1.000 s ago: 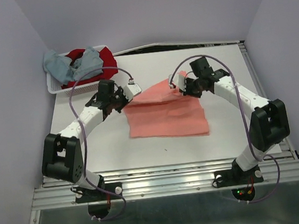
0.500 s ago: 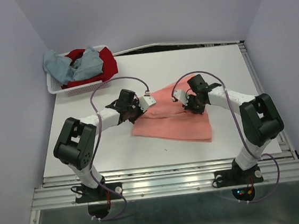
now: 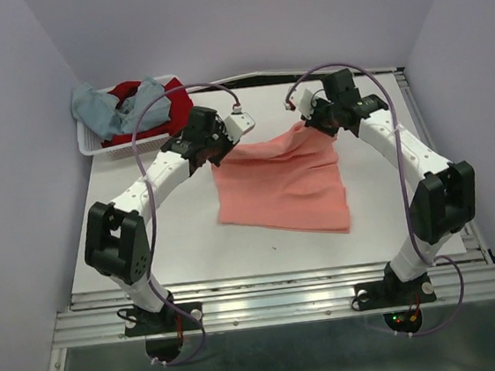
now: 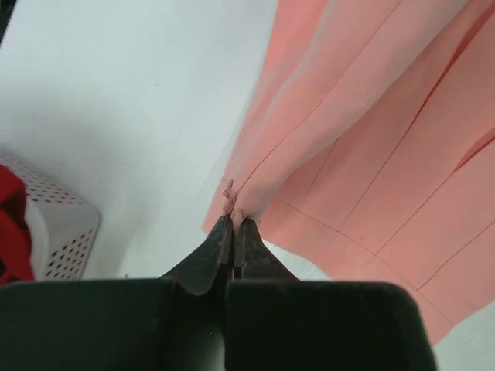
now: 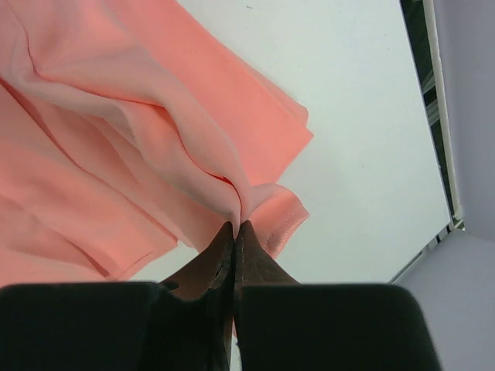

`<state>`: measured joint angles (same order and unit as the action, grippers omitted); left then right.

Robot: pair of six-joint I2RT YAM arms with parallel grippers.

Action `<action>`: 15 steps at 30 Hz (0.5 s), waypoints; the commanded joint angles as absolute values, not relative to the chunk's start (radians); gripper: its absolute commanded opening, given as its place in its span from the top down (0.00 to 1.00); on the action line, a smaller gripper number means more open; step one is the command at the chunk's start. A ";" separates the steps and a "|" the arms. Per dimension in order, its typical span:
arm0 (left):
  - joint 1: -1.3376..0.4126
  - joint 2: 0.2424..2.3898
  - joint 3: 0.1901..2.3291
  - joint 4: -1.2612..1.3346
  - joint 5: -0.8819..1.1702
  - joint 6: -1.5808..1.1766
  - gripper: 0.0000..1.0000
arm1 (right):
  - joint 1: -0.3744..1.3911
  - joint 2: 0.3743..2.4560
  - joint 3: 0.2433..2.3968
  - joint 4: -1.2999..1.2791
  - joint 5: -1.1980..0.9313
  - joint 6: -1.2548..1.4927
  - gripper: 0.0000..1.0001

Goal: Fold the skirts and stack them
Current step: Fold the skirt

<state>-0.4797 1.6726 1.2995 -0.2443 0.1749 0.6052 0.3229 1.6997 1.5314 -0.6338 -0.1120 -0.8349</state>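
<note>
Pinches salmon-pink skirt (image 3: 281,186) by both side edges, left end effector (image 4: 233,220) and right end effector (image 5: 236,226) clenched on cloth, near half flat on bench (image 3: 173,238). Notes blue-grey skirt (image 3: 98,108) and dark red skirt (image 3: 176,100) in basket (image 3: 93,147), far-left.

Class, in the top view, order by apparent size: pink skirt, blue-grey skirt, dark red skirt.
1. The pink skirt, clearly largest.
2. The blue-grey skirt and dark red skirt: bunched together in the basket, overlapping, so their visible patches look alike; no ranking.
</note>
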 commanded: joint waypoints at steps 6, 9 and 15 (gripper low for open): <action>-0.492 1.447 1.257 -0.420 0.236 0.718 1.00 | 0.318 1.461 1.473 -0.834 -0.170 -0.911 0.99; -0.511 1.392 1.146 -0.430 0.268 0.753 1.00 | 0.318 1.392 1.318 -0.851 -0.198 -0.931 0.99; -0.574 1.417 0.934 -0.365 0.310 0.739 1.00 | 0.318 1.269 0.923 -0.714 -0.209 -0.953 0.99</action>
<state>-0.5404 1.3865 1.0222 -0.3637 0.2760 0.7250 0.3214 1.2907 1.0977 -0.7769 -0.2024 -0.9268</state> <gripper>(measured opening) 0.041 0.022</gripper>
